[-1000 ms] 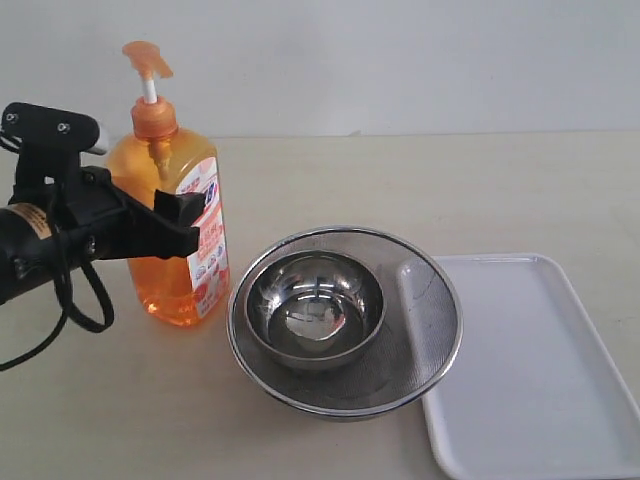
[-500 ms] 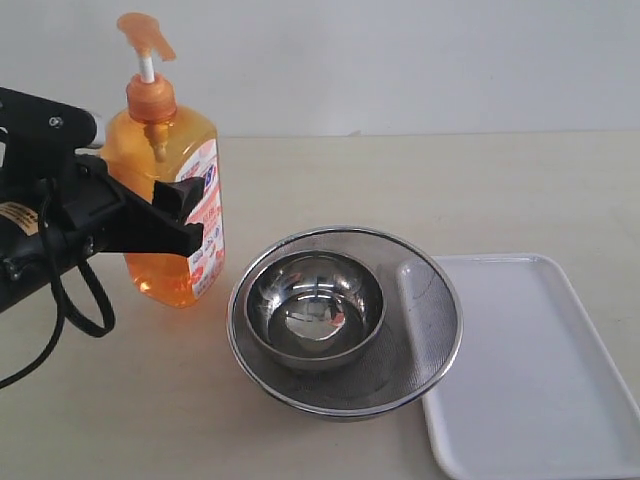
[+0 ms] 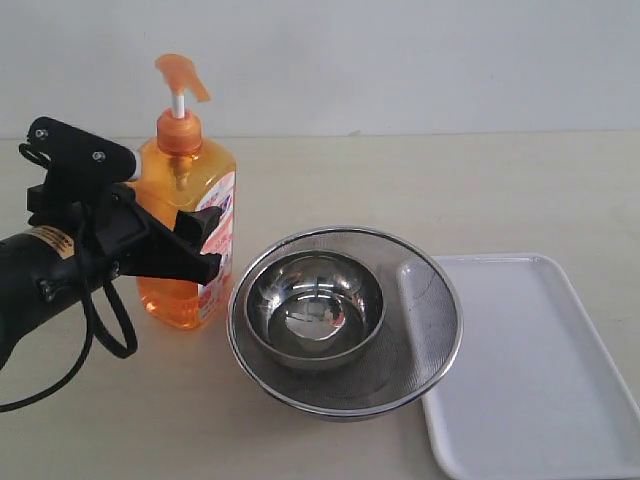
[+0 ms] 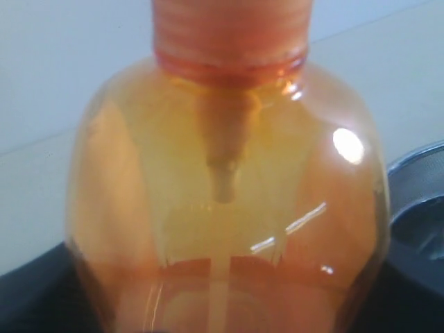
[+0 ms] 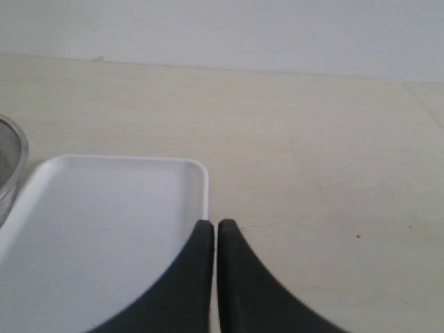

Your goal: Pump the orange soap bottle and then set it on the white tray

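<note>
Left gripper (image 3: pixel 185 243): your jaws are clamped on the orange soap bottle (image 3: pixel 172 200). One black finger (image 3: pixel 192 255) lies across its labelled side and the other is hidden behind the body.
Orange soap bottle: it stands upright between your jaws, gripped around the middle of its body. The orange pump head (image 3: pixel 181 76) and white stem (image 3: pixel 178 104) rise well above your grip. You cannot tell from these views whether its base touches the table (image 3: pixel 420 185).
Left wrist close-up: the bottle's shoulder (image 4: pixel 229 194) fills your camera, with the dip tube showing through the orange liquid.
Steel mesh strainer (image 3: pixel 440 300): it sits just beside your gripped bottle, on the side your fingertips point toward. Its rim is close to the bottle's base.
Steel bowl (image 3: pixel 315 305): it rests inside the strainer, toward the side nearer your left gripper.
White tray (image 3: pixel 530 380): it lies beyond the strainer from your left gripper, and the strainer's rim overlaps its near edge. It is well apart from the bottle.
Right gripper (image 5: pixel 216 225): your two black fingers are pressed together with nothing between them. A rounded corner of the white tray (image 5: pixel 104 229) lies just beside the tips.
Wall (image 3: pixel 400 60): plain and pale, it stands behind the table, farthest from both grippers.
</note>
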You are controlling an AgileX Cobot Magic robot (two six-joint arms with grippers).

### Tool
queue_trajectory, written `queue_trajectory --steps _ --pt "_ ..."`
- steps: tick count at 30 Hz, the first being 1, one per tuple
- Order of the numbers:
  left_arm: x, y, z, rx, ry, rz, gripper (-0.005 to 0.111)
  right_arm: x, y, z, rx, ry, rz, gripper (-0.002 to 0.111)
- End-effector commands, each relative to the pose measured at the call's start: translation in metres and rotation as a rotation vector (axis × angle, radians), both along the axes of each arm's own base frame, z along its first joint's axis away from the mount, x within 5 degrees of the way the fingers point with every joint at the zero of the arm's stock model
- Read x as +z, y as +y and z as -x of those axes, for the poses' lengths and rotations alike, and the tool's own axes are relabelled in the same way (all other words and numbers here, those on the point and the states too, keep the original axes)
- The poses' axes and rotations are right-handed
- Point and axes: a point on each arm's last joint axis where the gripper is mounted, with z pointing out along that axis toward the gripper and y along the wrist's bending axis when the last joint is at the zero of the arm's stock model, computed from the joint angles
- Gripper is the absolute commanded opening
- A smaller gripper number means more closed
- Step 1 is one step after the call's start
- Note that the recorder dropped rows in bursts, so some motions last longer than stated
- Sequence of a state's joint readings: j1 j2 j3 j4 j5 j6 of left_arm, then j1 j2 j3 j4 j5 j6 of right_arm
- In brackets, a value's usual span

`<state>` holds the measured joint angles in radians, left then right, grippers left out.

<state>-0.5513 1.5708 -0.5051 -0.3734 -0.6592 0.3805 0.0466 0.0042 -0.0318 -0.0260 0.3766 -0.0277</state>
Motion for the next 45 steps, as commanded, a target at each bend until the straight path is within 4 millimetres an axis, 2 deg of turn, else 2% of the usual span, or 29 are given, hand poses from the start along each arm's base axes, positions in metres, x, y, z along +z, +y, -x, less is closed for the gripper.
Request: queue_trajectory --steps 1,8,13,28,34,38,41,45 --pt "0.012 -0.009 0.0 -0.101 -0.123 -0.042 0.005 0.01 -0.002 -0.002 -0.007 -0.121 0.093 0.0" --pt "0.012 -0.009 0.0 -0.12 -0.143 -0.094 0.005 0.044 0.001 0.0 0.011 -0.502 -0.046 0.0" --pt "0.012 -0.009 0.0 -0.12 -0.147 -0.108 0.005 0.056 0.002 0.003 0.021 -0.632 -0.067 0.0" --pt "0.016 -0.009 -0.002 -0.122 -0.2 -0.122 0.005 0.057 0.002 0.004 0.024 -0.642 -0.108 0.0" --pt "0.016 -0.009 -0.002 -0.12 -0.206 -0.12 0.005 0.061 0.002 0.006 0.042 -0.689 -0.246 0.0" --pt "0.015 -0.009 -0.002 -0.127 -0.211 -0.145 0.005 0.062 0.002 0.003 0.034 -0.609 -0.311 0.0" --pt "0.013 -0.013 -0.008 -0.138 -0.197 -0.169 0.005 0.075 0.004 -0.003 0.047 -0.574 -0.281 0.0" --pt "0.01 -0.019 -0.017 -0.144 -0.179 -0.176 0.005 0.108 0.014 -0.018 0.158 -0.529 -0.192 0.0"
